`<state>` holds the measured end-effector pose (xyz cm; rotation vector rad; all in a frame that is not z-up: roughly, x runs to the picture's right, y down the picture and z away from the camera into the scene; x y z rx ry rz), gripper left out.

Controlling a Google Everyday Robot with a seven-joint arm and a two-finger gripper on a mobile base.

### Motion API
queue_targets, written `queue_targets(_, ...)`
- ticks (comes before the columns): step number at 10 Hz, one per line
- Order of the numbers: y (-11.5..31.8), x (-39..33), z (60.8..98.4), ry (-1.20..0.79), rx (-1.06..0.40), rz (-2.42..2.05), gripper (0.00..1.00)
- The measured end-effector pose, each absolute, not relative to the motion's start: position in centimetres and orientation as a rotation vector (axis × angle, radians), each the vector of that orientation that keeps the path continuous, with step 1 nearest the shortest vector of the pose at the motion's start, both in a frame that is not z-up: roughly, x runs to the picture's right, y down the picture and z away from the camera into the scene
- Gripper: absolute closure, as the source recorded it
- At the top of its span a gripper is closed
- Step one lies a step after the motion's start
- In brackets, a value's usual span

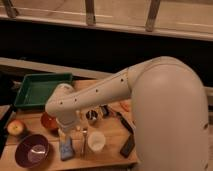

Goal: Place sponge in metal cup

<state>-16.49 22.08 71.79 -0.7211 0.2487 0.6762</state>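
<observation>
Small blue rectangular soft sponge (65, 149): flat on the light wooden table (112, 150), lower left of frame, between dark purple round bowl (32, 151) and white round cup (96, 141). Two-finger gripper (75, 139): jaws spread, empty, well above the table, roughly over the sponge. Small shiny silver-grey metal cup (92, 116): upright, just above the white cup in frame. Advisable: centre over the block, straddle its short sides, squeeze gently, lift clear of both rims, release over the dark mouth, not the white one.
</observation>
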Motion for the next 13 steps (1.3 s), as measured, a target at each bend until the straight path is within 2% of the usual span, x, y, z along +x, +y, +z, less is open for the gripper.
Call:
queue_targets(6, 22.8, -17.3, 71.8, 0.242, -0.727, 0.652, 0.28)
queue_targets(10, 26.4, -21.1, 73.7, 0.239, -0.799, 0.627, 0.28)
queue_targets(13, 27.1, -21.4, 74.3, 0.262, -0.816, 0.670, 0.28)
